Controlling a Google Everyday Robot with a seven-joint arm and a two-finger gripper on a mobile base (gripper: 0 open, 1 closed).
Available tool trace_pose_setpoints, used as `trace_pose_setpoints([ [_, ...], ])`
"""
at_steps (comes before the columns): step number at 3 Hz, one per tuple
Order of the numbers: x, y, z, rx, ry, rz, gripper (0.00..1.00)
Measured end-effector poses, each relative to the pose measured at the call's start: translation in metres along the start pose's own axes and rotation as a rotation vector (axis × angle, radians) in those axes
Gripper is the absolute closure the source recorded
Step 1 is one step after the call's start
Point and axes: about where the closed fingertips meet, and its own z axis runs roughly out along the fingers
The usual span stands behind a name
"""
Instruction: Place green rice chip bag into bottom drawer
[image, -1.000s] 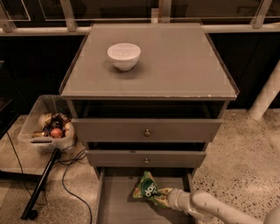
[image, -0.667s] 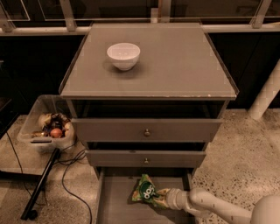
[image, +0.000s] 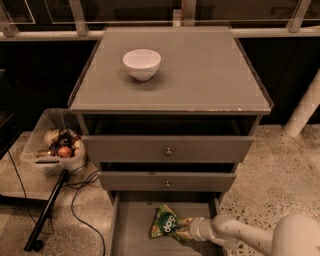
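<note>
Big grey drawer cabinet (image: 200, 75) fills the middle of the shot, flat top facing the camera, on a speckled stone floor (image: 280, 170). Two knobbed drawer fronts (image: 168, 149) are stacked below that top, both pushed in. Under them the bottom drawer (image: 132, 232) is pulled out toward the camera, with its bare floor and low side walls showing.

In from the lower right corner comes the white robot arm (image: 245, 235), reaching leftward across the drawer's right wall. On the floor to the left of the cabinet there's a clear plastic bin (image: 37, 147) with mixed small items inside. A black pole (image: 47, 212) and a dark cable (image: 80, 197) lie beside it. A white post (image: 305, 107) stands off to the right.

Up on the cabinet top, left of centre, sits a white bowl (image: 142, 63), upright.

Down to the action: the green rice chip bag (image: 165, 223) is inside the open bottom drawer's outline, over its middle and tilted, "pop" lettering facing up. Whether it touches the drawer floor, can't tell. The gripper (image: 181, 230) is right at the bag's right edge, jaws clamped on that edge, with the rest of the bag sticking out to the left of them.
</note>
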Motion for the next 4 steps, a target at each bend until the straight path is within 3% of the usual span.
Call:
trace_pose_setpoints([
  [1,0.0003,0.0002,0.0003,-0.001,0.001,0.0,0.82],
  [4,0.0003,0.0003,0.0003,-0.001,0.001,0.0,0.12],
])
